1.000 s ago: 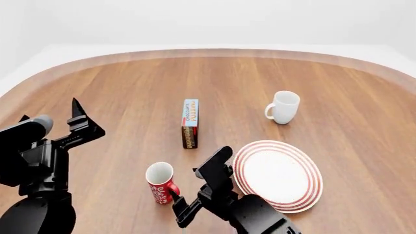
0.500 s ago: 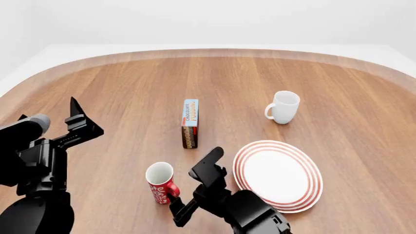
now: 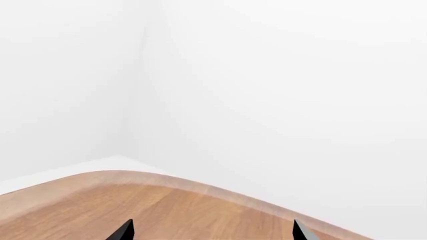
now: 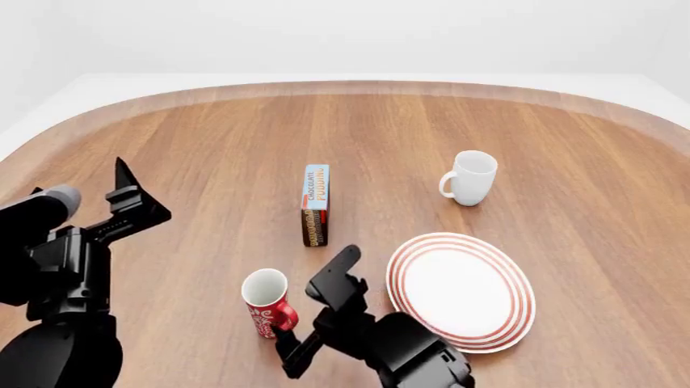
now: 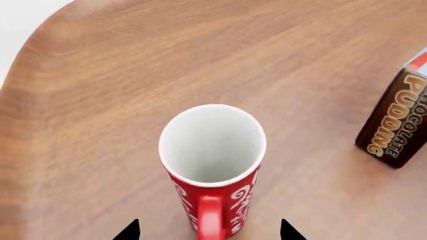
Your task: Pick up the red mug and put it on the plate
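The red mug (image 4: pixel 267 301) stands upright on the worktop (image 4: pixel 216 153), left of the plate (image 4: pixel 461 290) — right gripper (image 4: pixel 313 317) jaws spread around its handle; left gripper (image 4: pixel 103 200) jaws spread, empty.

A wide wooden desk (image 4: pixel 216 145) with a rounded, paler far edge is filling most of the scene, its brown grain running near to far. Plain white walls (image 4: pixel 345 36) are rising behind it, meeting in a corner at the far left. Soft, even light is falling everywhere, casting only faint shadows.
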Robot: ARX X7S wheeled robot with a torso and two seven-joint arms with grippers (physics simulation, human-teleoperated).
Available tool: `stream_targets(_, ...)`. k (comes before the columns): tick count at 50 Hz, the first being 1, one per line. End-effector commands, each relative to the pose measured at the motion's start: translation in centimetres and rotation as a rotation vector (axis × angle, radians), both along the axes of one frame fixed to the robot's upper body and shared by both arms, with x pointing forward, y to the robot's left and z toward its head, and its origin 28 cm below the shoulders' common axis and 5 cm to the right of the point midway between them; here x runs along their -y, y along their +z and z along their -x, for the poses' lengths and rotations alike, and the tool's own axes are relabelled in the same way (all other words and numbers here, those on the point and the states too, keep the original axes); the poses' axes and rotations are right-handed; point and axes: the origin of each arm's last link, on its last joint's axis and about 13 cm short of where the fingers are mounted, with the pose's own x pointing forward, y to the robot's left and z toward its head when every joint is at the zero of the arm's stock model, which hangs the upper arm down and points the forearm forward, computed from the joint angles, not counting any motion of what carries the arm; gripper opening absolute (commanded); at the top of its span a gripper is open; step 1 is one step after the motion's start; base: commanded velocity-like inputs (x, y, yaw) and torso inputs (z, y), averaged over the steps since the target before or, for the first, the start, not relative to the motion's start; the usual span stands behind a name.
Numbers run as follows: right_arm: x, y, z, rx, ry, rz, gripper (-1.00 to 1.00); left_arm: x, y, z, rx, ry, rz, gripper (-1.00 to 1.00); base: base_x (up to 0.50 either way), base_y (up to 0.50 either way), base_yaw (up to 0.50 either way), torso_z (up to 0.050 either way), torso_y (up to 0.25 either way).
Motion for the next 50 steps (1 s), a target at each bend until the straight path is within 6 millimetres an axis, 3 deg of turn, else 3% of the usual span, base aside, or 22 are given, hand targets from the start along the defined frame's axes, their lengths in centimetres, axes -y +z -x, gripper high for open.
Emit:
stream_targets(1, -0.1, -0.7, 0.1, -0.025, 0.006, 0.01, 1.0, 0.0, 0.2, 0.2, 0.005, -0.001, 0.0, 1.0, 0.0, 0.0, 0.0, 0.0, 0.0)
stream_targets(50, 0.5, -1.9, -1.1, -0.101, -0.023, 0.02, 1.0, -0.2, 0.7, 0.9, 0.021, -0.004, 0.013, 1.0, 0.0, 0.0, 0.0, 0.0, 0.0)
